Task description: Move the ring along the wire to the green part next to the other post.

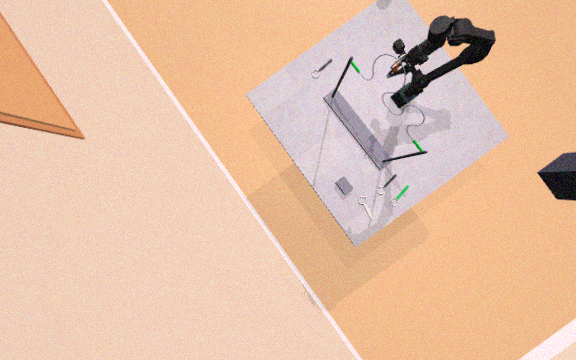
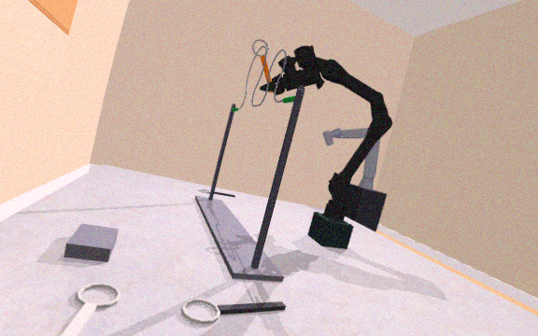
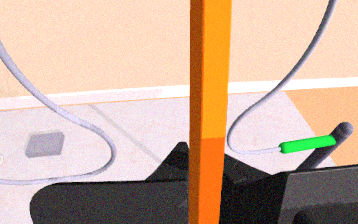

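The orange handle (image 1: 396, 68) (image 2: 265, 68) (image 3: 210, 75) stands steeply, its lower end between the fingers of my gripper (image 1: 392, 73) (image 2: 269, 87), which is shut on it. The ring (image 2: 253, 47) is at its upper end, around a high crest of the thin grey wire (image 2: 247, 84) (image 3: 10, 65); whether they touch cannot be told. In the wrist view the ring is out of frame. One green part (image 1: 355, 67) (image 2: 234, 109) (image 3: 307, 144) is by the far post (image 1: 342, 77) (image 2: 222, 154); the other green part (image 1: 418, 146) (image 2: 290, 99) is by the near post (image 1: 404, 157) (image 2: 278, 182).
Wire loops pass on both sides of the handle, close to the fingers. The posts stand on a long base plate (image 1: 358, 132). A grey block (image 1: 343, 186) (image 2: 92, 238) and several loose rings with handles lie on the table. A grey arm (image 2: 372, 159) stands in the background.
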Available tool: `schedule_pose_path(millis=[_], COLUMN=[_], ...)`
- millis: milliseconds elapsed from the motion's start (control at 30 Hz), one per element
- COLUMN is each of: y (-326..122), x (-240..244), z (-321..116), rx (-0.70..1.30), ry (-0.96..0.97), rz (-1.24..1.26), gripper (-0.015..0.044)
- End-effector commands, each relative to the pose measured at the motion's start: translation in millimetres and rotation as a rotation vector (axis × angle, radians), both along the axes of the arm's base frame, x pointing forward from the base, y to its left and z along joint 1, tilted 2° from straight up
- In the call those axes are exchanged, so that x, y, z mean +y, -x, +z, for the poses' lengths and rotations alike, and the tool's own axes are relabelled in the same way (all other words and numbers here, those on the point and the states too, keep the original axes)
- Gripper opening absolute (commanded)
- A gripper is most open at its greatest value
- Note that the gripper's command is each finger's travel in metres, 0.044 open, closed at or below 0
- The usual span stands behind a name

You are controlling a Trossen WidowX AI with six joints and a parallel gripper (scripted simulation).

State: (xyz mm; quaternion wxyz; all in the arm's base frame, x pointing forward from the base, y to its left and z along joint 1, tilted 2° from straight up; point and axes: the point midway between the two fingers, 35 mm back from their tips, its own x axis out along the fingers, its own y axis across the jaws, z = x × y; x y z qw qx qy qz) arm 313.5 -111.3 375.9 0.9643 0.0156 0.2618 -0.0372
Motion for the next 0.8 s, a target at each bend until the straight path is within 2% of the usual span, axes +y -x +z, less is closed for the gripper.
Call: schedule_pose_path(millis=[0,767], y=[1.7,1.4], x=[-0.5,-9.5], z=[1.6,2.6], rx=[-0.008,-0.02], ry=[0.056,0.342], rz=[0.001,0.002], gripper=[-0.015,-0.015])
